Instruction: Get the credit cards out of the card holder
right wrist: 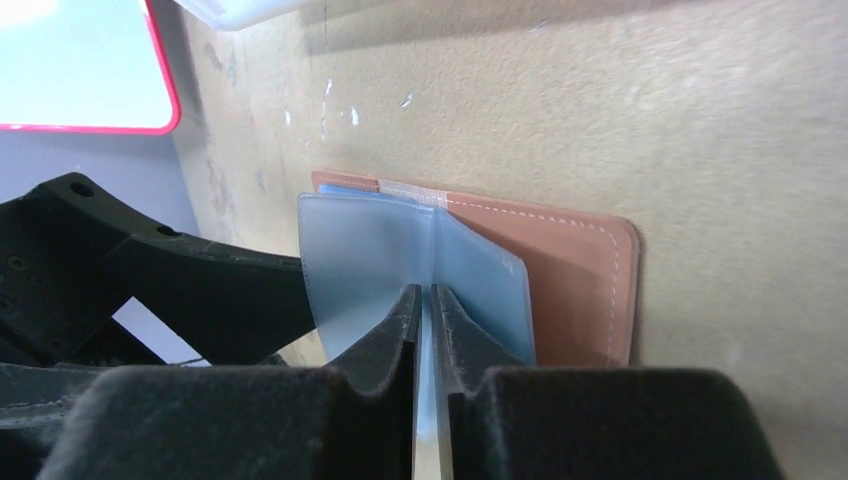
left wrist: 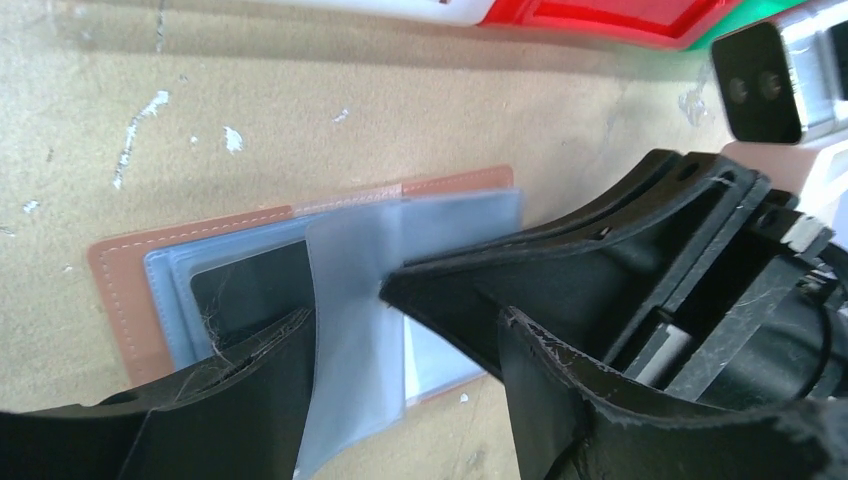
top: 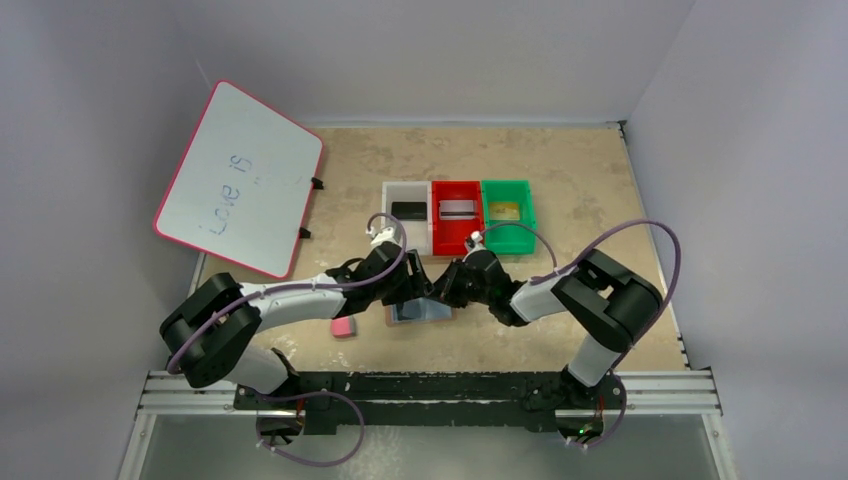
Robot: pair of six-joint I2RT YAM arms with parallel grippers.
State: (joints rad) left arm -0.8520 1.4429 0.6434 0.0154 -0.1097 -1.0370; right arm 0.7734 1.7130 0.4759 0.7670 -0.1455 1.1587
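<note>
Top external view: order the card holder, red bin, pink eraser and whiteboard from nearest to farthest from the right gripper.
1. card holder, right under the right gripper
2. red bin, just beyond it
3. pink eraser, off to the left
4. whiteboard, far left edge

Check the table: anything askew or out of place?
The whiteboard sits skewed, overhanging the table's left edge. One clear sleeve stands up from the flat card holder, pinched by the right tool. Nothing looks spilled or damaged.
</note>
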